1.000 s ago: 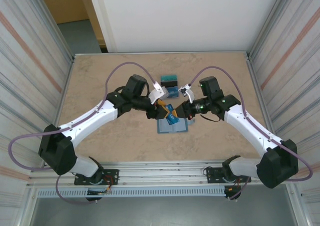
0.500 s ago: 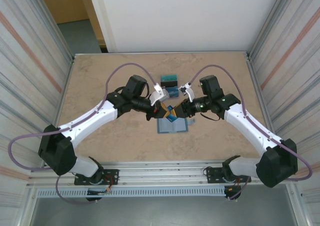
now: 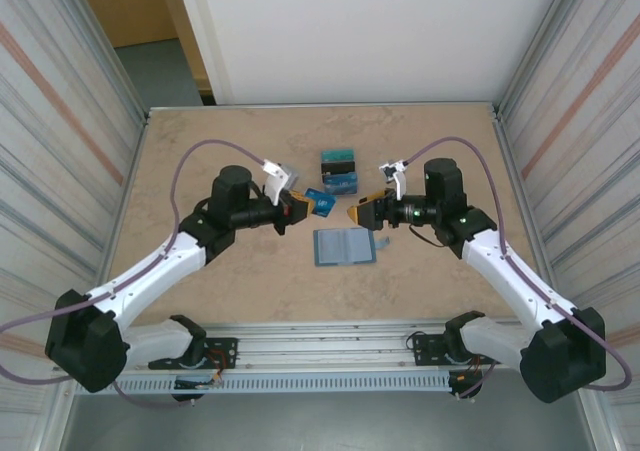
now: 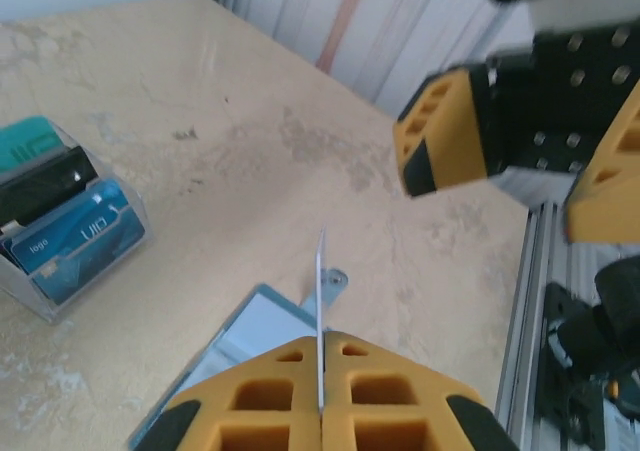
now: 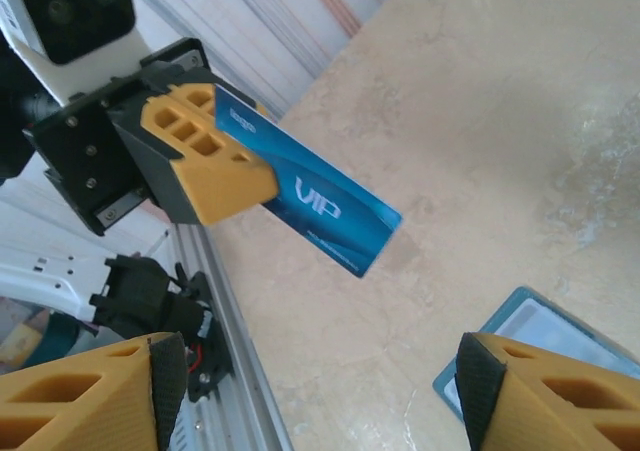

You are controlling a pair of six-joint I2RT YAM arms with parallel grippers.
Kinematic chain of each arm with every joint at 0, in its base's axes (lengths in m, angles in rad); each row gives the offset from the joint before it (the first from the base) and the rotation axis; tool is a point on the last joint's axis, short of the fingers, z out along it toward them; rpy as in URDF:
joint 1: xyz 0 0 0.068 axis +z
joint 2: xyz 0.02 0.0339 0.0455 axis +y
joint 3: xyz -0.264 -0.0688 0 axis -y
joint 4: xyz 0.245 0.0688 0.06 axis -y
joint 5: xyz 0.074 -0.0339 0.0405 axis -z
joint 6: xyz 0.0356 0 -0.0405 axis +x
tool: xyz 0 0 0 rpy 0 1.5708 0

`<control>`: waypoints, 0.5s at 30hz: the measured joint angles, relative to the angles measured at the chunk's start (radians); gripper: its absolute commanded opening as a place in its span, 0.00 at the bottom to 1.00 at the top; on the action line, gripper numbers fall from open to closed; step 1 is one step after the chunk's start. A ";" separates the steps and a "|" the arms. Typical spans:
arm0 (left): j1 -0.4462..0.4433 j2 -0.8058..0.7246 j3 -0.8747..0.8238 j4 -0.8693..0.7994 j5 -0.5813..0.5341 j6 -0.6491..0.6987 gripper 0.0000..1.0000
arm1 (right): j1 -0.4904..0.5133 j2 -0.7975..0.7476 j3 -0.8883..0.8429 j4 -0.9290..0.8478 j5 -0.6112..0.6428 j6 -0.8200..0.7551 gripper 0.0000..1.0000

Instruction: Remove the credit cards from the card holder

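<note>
Looking down from the top camera, you have the left claw (image 3: 298, 208) clamped on a blue card (image 3: 320, 202), gripping it by its left end so that the rest of the card sticks out to the right, above the bench (image 3: 200, 141). Your right wrist camera shows that card face-on, marked "VIP" in white, with the left claw's orange fingers (image 5: 205, 161) pinched flat against both of its faces. From the left wrist camera you see the same card edge-on as a thin pale line rising from between the two closed fingers. Your right claw (image 3: 362, 209) sits just to the right of the card with its fingers spread wide apart and nothing between them; it faces the left claw and does not touch the card. The card holder (image 3: 344, 247) lies open and flat on the bench, just nearer than the two claws and a little right of the bench's middle, with its paler inner faces turned up. Farther back, just beyond the claws, a clear tray (image 3: 339, 171) stands on the bench with other cards (image 4: 60, 221) in it, set one behind another: a teal one at the far side, then a black one, then a blue one at the near side.
</note>
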 measured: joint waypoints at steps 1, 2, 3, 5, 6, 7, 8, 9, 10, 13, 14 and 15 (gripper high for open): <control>0.000 -0.007 -0.008 0.034 -0.001 -0.030 0.00 | 0.000 0.000 -0.019 0.039 -0.002 0.025 0.72; 0.000 -0.012 -0.015 0.064 0.000 -0.053 0.00 | 0.000 0.002 -0.033 0.074 -0.006 0.047 0.72; 0.000 -0.017 -0.023 0.099 0.001 -0.083 0.00 | 0.004 0.006 -0.045 0.112 -0.011 0.069 0.71; 0.001 -0.022 -0.035 0.165 0.005 -0.138 0.00 | 0.014 0.023 -0.051 0.177 -0.024 0.100 0.69; 0.001 -0.023 -0.041 0.195 0.008 -0.165 0.00 | 0.025 0.037 -0.051 0.219 -0.031 0.117 0.66; 0.002 -0.023 -0.046 0.220 0.011 -0.189 0.00 | 0.035 0.049 -0.051 0.250 -0.036 0.127 0.64; 0.003 -0.023 -0.051 0.249 0.018 -0.214 0.00 | 0.048 0.064 -0.051 0.286 -0.045 0.142 0.60; 0.003 -0.023 -0.055 0.274 0.026 -0.238 0.00 | 0.060 0.077 -0.050 0.316 -0.053 0.154 0.59; 0.004 -0.022 -0.057 0.296 0.032 -0.258 0.00 | 0.069 0.087 -0.050 0.341 -0.058 0.162 0.59; 0.010 -0.021 -0.062 0.359 0.051 -0.312 0.00 | 0.091 0.106 -0.047 0.397 -0.067 0.179 0.59; 0.013 -0.020 -0.064 0.382 0.058 -0.329 0.00 | 0.092 0.109 -0.043 0.410 -0.070 0.182 0.58; 0.015 -0.019 -0.066 0.402 0.063 -0.346 0.00 | 0.091 0.111 -0.039 0.423 -0.073 0.183 0.58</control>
